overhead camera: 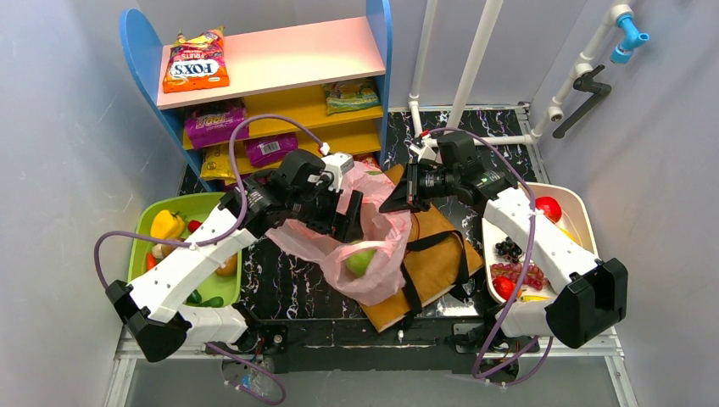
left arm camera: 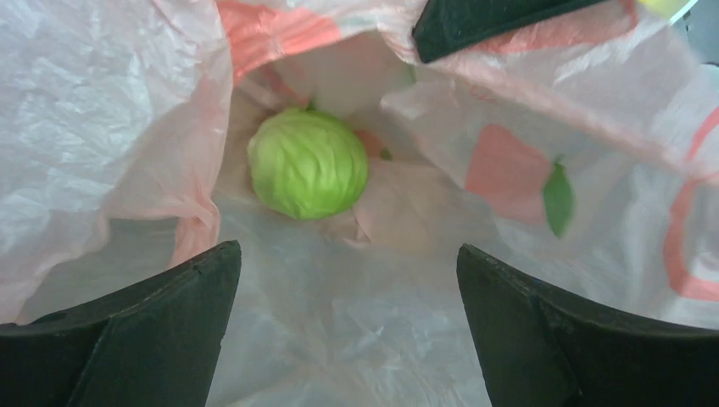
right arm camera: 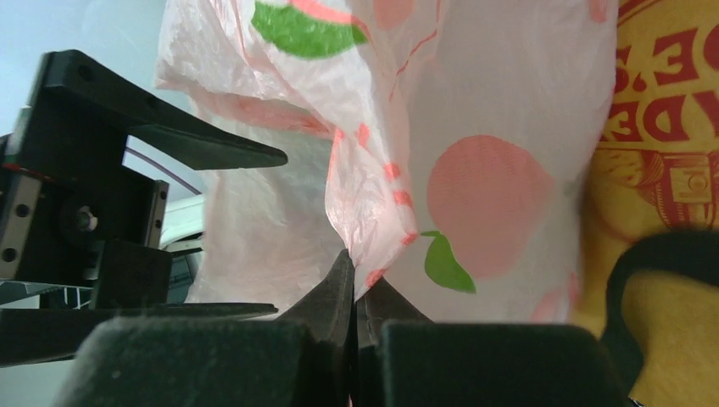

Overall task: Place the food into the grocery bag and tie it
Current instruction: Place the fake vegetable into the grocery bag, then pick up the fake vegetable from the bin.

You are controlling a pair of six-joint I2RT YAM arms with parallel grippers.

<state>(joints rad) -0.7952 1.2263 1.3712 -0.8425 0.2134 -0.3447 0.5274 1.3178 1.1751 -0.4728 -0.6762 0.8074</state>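
The pink grocery bag (overhead camera: pixel 383 222) lies in the middle of the table, partly on top of the brown paper bag (overhead camera: pixel 437 259). The left gripper (left arm camera: pixel 346 251) is at the mouth of the grocery bag, its two fingers wide apart and holding nothing. The right gripper (right arm camera: pixel 356 273) has its fingers pressed together on a fold of the bag's rim. Deep inside the bag sits a green cabbage (left arm camera: pixel 308 163). More food lies in the green tray (overhead camera: pixel 193 206) at the left edge and the white tray (overhead camera: pixel 583 208) at the right edge
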